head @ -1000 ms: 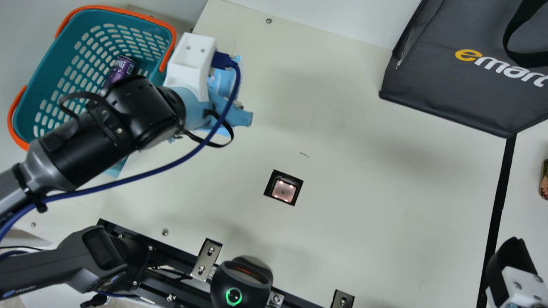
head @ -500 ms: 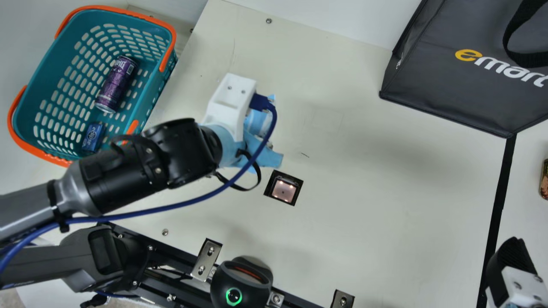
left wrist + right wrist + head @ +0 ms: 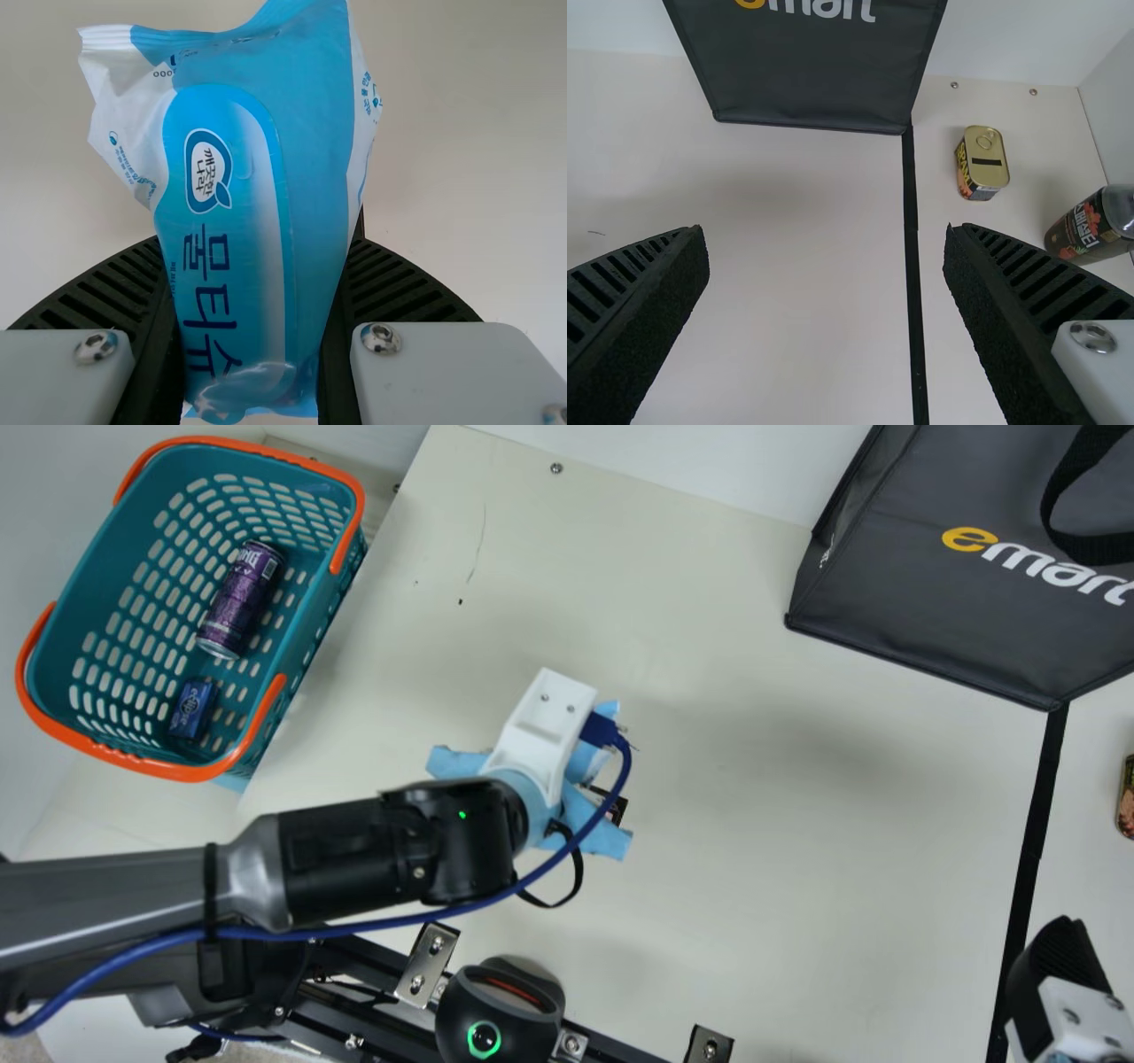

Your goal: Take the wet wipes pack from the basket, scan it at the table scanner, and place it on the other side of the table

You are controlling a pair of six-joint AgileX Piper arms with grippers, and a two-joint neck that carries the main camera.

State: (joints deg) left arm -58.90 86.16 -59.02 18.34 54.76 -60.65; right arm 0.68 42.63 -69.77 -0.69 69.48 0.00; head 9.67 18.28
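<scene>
The step in hand, I judge, is offering the wet wipes pack (image 3: 244, 168) to the table scanner (image 3: 618, 811), which I take to be the dark inset peeking out beside the left arm. Its barcode should face the glass; the printed front faces the wrist camera, so the code may well be on the back (I cannot see it). Lower the pack close to the window, fairly level, and tilt it gently if no read comes. The soft film could crease and spoil the code, so grip firmly enough against slipping but do not crush. Once it has scanned, carry it towards three o'clock in the main view, past the black strip (image 3: 1032, 824) on the bench (image 3: 797, 824), passing low of the bag (image 3: 921, 593) at two o'clock.

The left pincer (image 3: 259, 248) is closed on the pack, a ribbed finger against either side near one end, while the bulk of it juts out past the fingertips. In the main view this pincer's wrist is just by the inset, on its nine-to-ten o'clock side, well apart from the basket (image 3: 314, 651) at ten. The right pincer (image 3: 824, 232) stands wide, with nothing between its fingers.
</scene>
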